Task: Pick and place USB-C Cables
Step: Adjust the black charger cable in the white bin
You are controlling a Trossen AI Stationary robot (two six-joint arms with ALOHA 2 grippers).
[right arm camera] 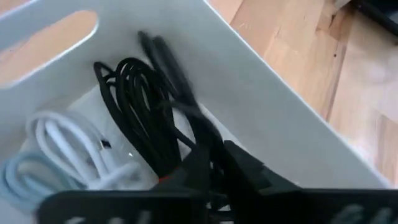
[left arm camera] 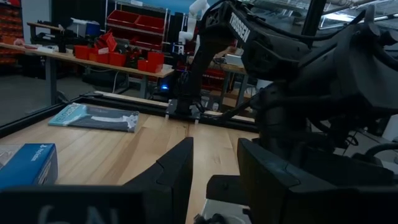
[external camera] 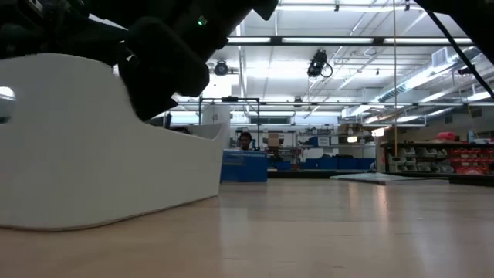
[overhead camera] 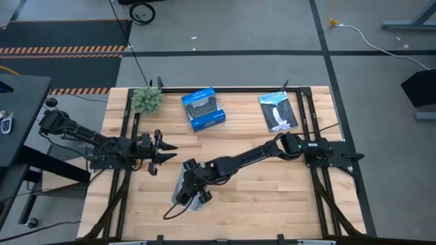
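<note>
Right gripper is down inside the white bin near the tabletop's front edge, jaws nearly together around the black cable (a red bit shows at the tips). White cable and bluish-grey cable lie in the bin beside it. Left gripper hovers just beside the bin toward the left edge, jaws apart, holding nothing. Blue box and dark packet sit along the back edge.
</note>
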